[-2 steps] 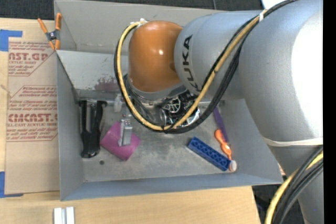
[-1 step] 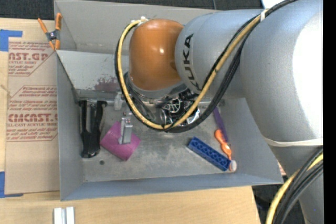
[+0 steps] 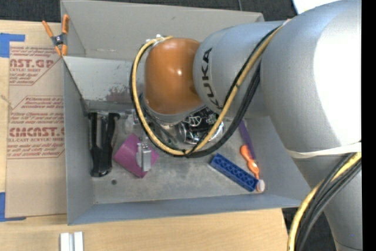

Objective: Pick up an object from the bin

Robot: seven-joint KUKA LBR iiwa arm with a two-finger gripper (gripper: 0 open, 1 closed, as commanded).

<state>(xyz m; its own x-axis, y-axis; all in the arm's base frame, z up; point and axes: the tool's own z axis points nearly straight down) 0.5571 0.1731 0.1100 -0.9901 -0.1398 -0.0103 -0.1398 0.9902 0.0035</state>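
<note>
Bin: a grey metal bin (image 3: 79,126) with sloping walls, its floor strewn with a few small loose things.
Arm: the silver-grey arm (image 3: 305,85) comes in from the right, with a glossy orange domed cover (image 3: 170,76) at its wrist and a yellow cable (image 3: 138,109) looped round it.
Claw: the metal claw (image 3: 144,157) hangs below the cover, low over the left half of the floor; I cannot tell whether it is released or clenched.
Nearest thing: a magenta wedge-shaped plastic block (image 3: 128,156) lies on the floor left of centre, touching the claw's left side.
Left side: a black plastic handle-shaped tool (image 3: 100,144) lies lengthwise along the left wall, just beside the block.
Right side: a blue toothed plastic bar (image 3: 234,172) lies slantwise on the floor, with an orange plastic stick (image 3: 250,160) and a purple plastic stick (image 3: 244,137) close by, well apart from the claw.
</note>
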